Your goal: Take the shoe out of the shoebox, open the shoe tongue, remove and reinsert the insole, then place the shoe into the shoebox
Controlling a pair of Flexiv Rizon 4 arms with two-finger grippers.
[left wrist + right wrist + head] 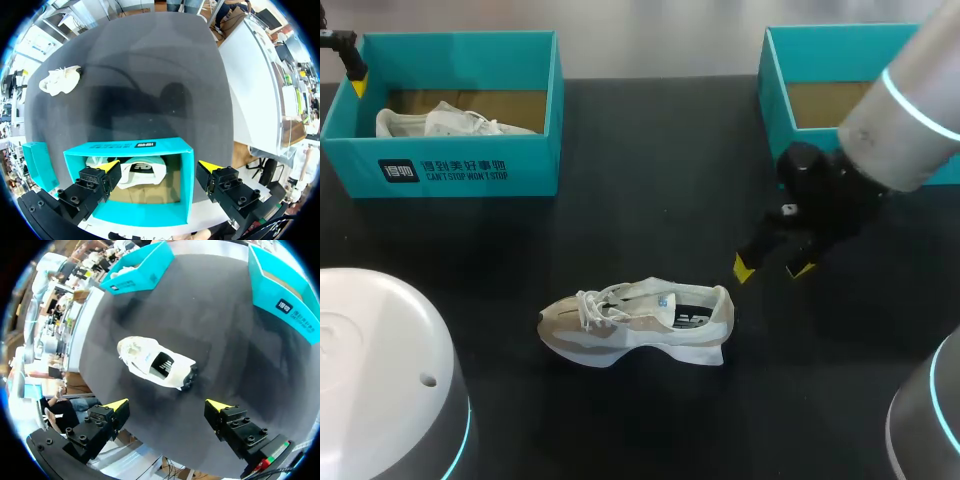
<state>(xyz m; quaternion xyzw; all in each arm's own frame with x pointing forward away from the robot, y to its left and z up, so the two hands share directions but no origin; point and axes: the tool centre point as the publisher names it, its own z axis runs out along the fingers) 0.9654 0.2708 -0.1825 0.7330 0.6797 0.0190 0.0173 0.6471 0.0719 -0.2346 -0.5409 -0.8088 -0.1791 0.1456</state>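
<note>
A beige and white shoe (640, 322) lies on its sole on the black table, toe to the left, with its dark insole showing. It also shows as the shoe (157, 365) just ahead of my right gripper (167, 404). My right gripper (772, 268) hangs open and empty, up and to the right of the heel. A teal shoebox (450, 170) at the back left holds a second white shoe (450, 122). My left gripper (160, 166) stands open above this shoebox (130, 146), over the shoe inside (142, 172), touching nothing.
A second teal shoebox (800, 70) stands at the back right, partly hidden by my right arm (900, 120); its brown floor shows. My arms' white housings (380, 370) fill the front corners.
</note>
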